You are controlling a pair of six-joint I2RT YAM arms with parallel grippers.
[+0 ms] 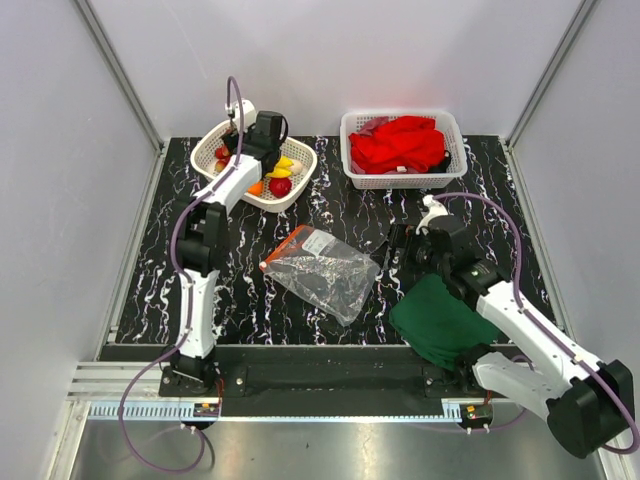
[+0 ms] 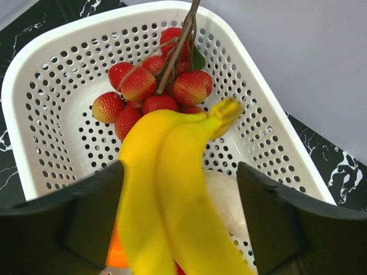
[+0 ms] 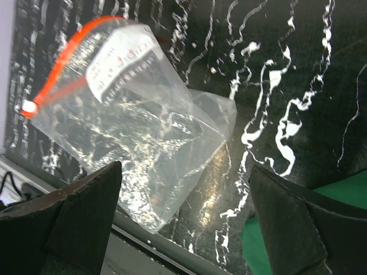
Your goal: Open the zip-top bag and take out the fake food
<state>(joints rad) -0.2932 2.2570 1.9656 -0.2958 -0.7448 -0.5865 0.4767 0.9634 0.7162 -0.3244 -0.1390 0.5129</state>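
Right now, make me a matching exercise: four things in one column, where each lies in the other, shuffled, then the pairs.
1. zip-top bag
2. bananas
3. red cloth
4. green cloth

A. in the right-hand basket
B. at the near right of the table
C. flat in the table's middle
D. in the left-hand basket

Pairs: 1-C, 2-D, 3-A, 4-B.

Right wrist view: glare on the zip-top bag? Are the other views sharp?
Right wrist: white glints across the crinkles of the zip-top bag, no blur. Top external: the bag is sharp with a faint sheen; the red cloth looks oversaturated. Left wrist: the bananas are sharp and evenly lit.
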